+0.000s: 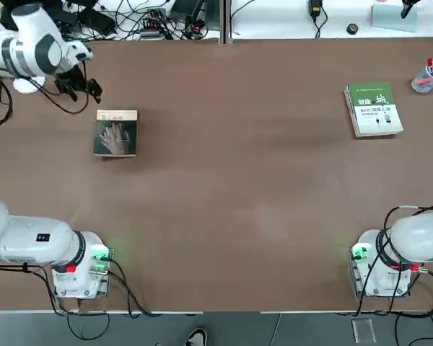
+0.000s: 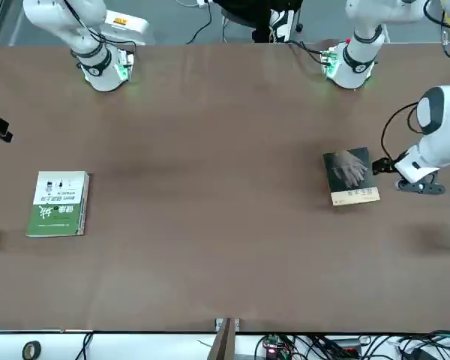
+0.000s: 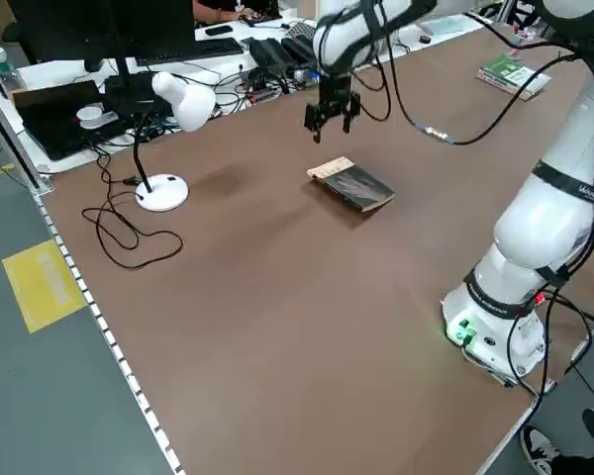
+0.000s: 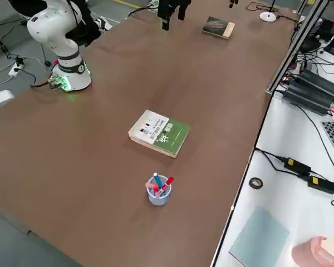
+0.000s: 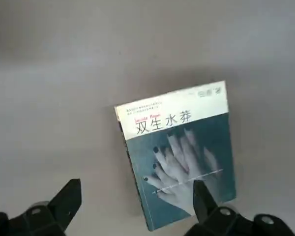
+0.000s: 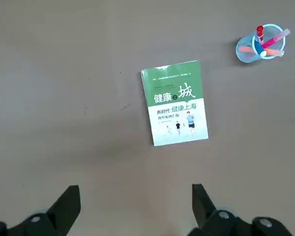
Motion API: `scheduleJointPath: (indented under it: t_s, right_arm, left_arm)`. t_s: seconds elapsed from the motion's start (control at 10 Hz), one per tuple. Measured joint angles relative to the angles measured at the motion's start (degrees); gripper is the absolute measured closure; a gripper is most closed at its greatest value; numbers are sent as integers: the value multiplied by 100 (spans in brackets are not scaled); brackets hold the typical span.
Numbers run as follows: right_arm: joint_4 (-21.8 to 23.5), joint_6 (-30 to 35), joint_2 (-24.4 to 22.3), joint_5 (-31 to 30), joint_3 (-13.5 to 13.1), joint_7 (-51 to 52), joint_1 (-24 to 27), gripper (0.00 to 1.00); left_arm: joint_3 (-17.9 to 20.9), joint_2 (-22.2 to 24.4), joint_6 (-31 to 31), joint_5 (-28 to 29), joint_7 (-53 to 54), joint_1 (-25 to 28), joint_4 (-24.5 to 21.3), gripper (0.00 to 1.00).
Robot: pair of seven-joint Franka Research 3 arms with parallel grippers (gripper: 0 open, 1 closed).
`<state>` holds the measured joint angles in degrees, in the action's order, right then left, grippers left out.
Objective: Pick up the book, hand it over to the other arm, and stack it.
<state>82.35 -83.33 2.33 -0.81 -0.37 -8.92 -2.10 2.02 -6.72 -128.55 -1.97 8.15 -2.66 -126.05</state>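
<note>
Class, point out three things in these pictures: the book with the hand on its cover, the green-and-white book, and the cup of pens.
Hand book (image 1: 116,134): top view, on the pale hand picture.
Green-and-white book (image 1: 374,109): top view, middle of its cover.
Cup of pens (image 4: 158,192): right side view, on its blue wall.

Right arm (image 1: 418,238) cut off at frame edge

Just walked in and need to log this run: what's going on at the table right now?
The left gripper hangs open above the table, just beyond the small dark book with the pale hand on its cover, and touches nothing. That book lies flat on the table, not yet picked up. The green-and-white book lies far off on the right arm's side, beside a cup of pens. The right gripper is open too, high over that book and holding nothing.
</note>
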Motion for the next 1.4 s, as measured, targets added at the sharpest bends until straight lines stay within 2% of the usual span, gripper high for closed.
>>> scheduleJointPath:
  t_s: [0.5, 1.0, 1.4]
  right_arm:
    - [0, 0, 0, 0, 0, 0, 0, 0]
    - [0, -1, 0, 0, 3, 0, -4, 0]
    - [0, -1, 0, 0, 4, 0, -12, 0]
  left_arm:
    - [-17, 6, -483, -191, 75, 23, -542, 0]
    - [-17, 7, -502, -1454, 1709, 352, -824, 0]
    - [-17, 7, -247, -1676, 2573, 649, -920, 0]
